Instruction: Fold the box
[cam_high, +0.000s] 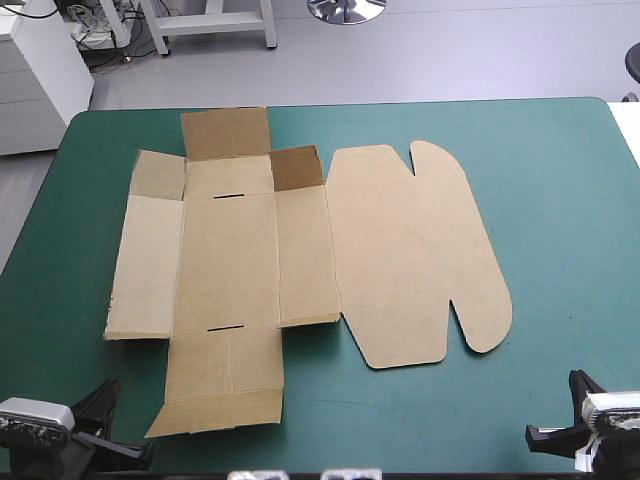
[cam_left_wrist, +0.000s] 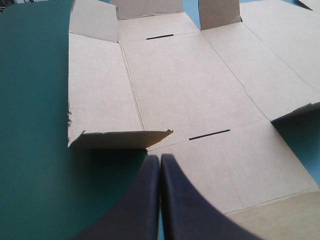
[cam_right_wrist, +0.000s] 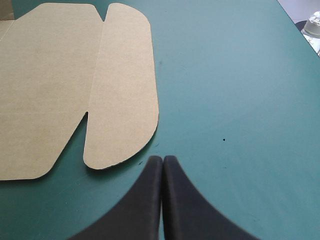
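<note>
No lettering, label, number or sign is readable on the box (cam_high: 300, 250) or elsewhere.

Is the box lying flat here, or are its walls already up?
Mostly flat: the box lies spread on the teal-green cover, lid flat; only small corner flaps tilt up. No wall is tucked.

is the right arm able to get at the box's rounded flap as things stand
Likely yes: the rounded flap of the box lies flat just ahead of the shut right tool, with only bare teal-green cover between.
</note>
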